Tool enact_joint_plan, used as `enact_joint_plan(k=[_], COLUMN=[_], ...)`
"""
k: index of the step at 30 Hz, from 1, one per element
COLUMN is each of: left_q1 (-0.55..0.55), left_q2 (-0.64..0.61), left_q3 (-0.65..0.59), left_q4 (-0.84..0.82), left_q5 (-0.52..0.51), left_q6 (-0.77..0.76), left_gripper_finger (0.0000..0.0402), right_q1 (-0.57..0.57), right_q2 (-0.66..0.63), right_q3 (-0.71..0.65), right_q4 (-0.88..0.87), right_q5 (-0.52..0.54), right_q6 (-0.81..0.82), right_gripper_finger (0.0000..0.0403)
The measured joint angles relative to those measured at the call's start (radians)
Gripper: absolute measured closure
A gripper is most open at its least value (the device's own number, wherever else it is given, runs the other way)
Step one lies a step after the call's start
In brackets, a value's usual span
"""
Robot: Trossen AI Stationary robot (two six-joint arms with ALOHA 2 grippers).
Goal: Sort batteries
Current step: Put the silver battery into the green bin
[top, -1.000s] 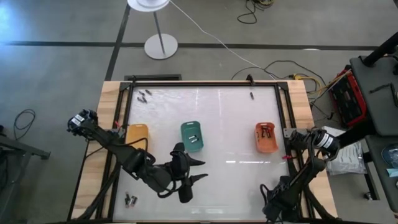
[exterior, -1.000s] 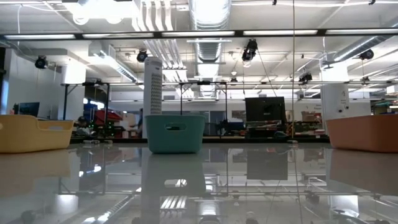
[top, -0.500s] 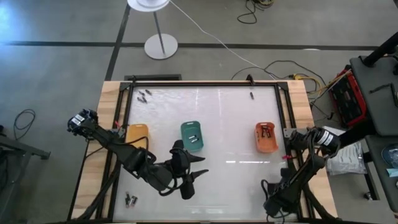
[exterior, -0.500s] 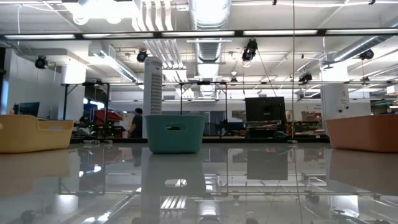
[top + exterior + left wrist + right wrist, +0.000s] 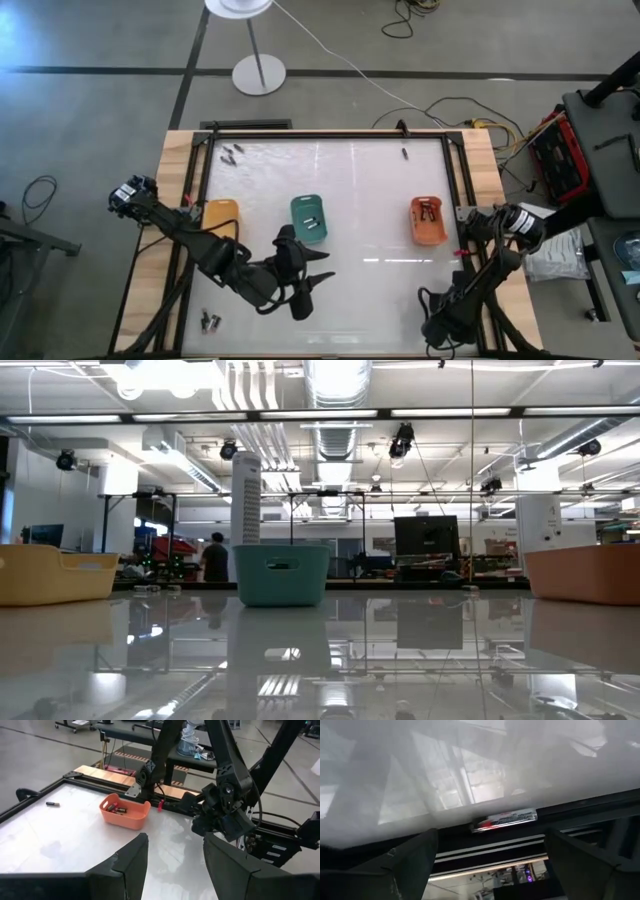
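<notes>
Batteries lie scattered on the glossy white table: a small cluster (image 5: 230, 153) at the far left, one (image 5: 404, 153) at the far edge, two (image 5: 210, 321) at the near left. Others lie in the green tray (image 5: 309, 218) and the orange tray (image 5: 429, 220); the yellow tray (image 5: 220, 214) stands at the left. My left gripper (image 5: 312, 283) hovers open in front of the green tray, nothing between its fingers (image 5: 131, 865). My right gripper (image 5: 437, 322) is open at the near right edge; one silver-and-red battery (image 5: 504, 819) lies at the table's rim ahead of its fingers (image 5: 412, 865).
A dark metal frame (image 5: 455, 180) borders the table, with wooden strips (image 5: 170, 250) outside it. The low view shows the yellow (image 5: 50, 574), green (image 5: 282, 573) and orange (image 5: 585, 572) trays in a row. A person (image 5: 214, 557) stands far off in the room.
</notes>
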Motion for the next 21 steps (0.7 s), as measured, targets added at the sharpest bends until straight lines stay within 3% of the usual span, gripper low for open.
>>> enact_joint_plan(k=[13,21], left_q1=[0.017,0.017], left_q2=[0.0,0.002], left_q3=[0.0,0.0], left_q4=[0.012,0.01], left_q5=[0.0,0.0], left_q6=[-0.077,-0.085], left_gripper_finger=[0.023,0.023], right_q1=[-0.003,-0.006], right_q2=[0.0,0.0], right_q3=[0.004,0.033], right_q4=[-0.014,-0.037], right_q5=[0.067,0.077], right_q6=[-0.171,-0.168], right_gripper_finger=[0.0074,0.0074])
